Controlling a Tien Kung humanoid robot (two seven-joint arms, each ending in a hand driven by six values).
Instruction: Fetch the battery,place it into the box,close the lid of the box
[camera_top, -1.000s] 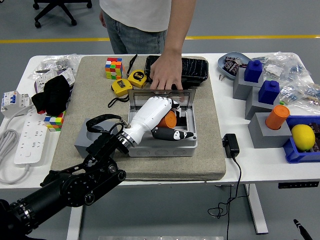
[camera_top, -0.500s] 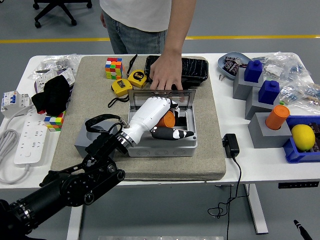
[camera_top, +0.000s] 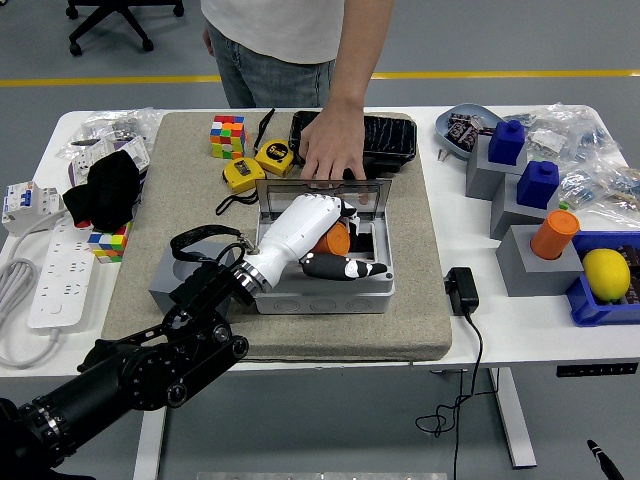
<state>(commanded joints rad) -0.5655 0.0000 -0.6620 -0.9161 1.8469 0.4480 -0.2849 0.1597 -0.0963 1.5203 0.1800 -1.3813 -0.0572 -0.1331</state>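
head view: white table (camera_top: 500, 325) with beige mat (camera_top: 410, 300) on grey floor; left hand (camera_top: 310, 235) clasps orange battery (camera_top: 337, 240) inside box (camera_top: 325, 285).

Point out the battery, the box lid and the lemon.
battery (camera_top: 337, 238), head view, on the orange end showing under the left hand.
box lid (camera_top: 372, 193), head view, on the upright clear panel's right part.
lemon (camera_top: 606, 273), head view, on the middle of the peel.

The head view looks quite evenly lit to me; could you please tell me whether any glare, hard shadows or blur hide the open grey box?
Head view: lighting is soft and even, shadows faint; the open grey plastic box is sharp, with only a mild sheen on its raised clear lid; the white left robot hand, not blur, covers much of the interior and part of the orange battery.
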